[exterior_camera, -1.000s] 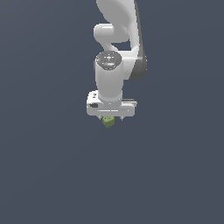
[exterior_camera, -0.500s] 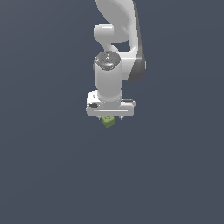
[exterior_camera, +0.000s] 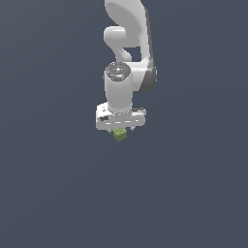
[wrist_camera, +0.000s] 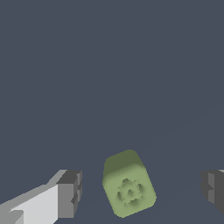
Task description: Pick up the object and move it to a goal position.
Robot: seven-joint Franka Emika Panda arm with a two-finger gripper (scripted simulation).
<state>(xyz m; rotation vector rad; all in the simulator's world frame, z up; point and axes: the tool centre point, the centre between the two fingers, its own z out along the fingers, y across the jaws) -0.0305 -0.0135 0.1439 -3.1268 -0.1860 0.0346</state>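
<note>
gaps – clear both sides of cube (wrist_camera: 128,184) between gripper (wrist_camera: 142,192) fingers | surroundings – open floor

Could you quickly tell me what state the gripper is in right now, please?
Gripper: open, holding nothing; the green cube sits between the fingers with a clear gap on each side.

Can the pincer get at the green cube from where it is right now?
Probably yes: the pincer is open, the green cube lies between its fingers with gaps on both sides, and nothing else stands in the way.
</note>
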